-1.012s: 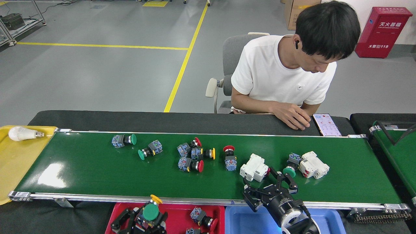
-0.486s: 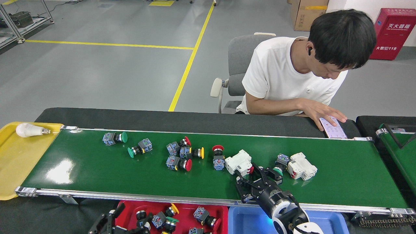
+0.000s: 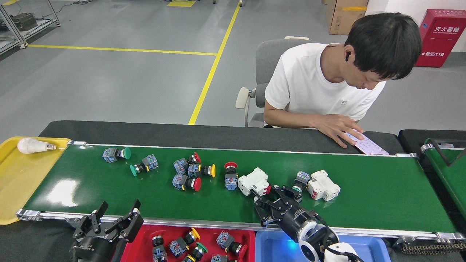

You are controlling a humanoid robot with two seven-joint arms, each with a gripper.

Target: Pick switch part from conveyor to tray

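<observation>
The conveyor (image 3: 382, 196) is a glossy dark-green belt with several push-button switch parts on it, such as a red-capped one (image 3: 192, 183) and a green-capped one (image 3: 140, 166). My right gripper (image 3: 275, 199) is low and closing over the belt's near side. It sits between a white breaker (image 3: 253, 181) and a green-capped switch (image 3: 299, 181) that lies against a second white breaker (image 3: 323, 185). My left gripper (image 3: 115, 215) is open and empty at the near rail, by the left end of the red tray (image 3: 171, 232). That tray holds several switches.
A blue tray (image 3: 273, 247) sits under my right arm. A yellow tray (image 3: 14, 182) with a light bulb (image 3: 31, 145) lies at the belt's left end. A person sits across the belt, hand (image 3: 338, 129) on a phone (image 3: 367, 146). A second green belt (image 3: 447, 171) stands at the right.
The parts on the belt have drifted left. My left gripper let go of a green-capped switch over the red tray and rose open to the near rail. My right gripper moved left, closing.
</observation>
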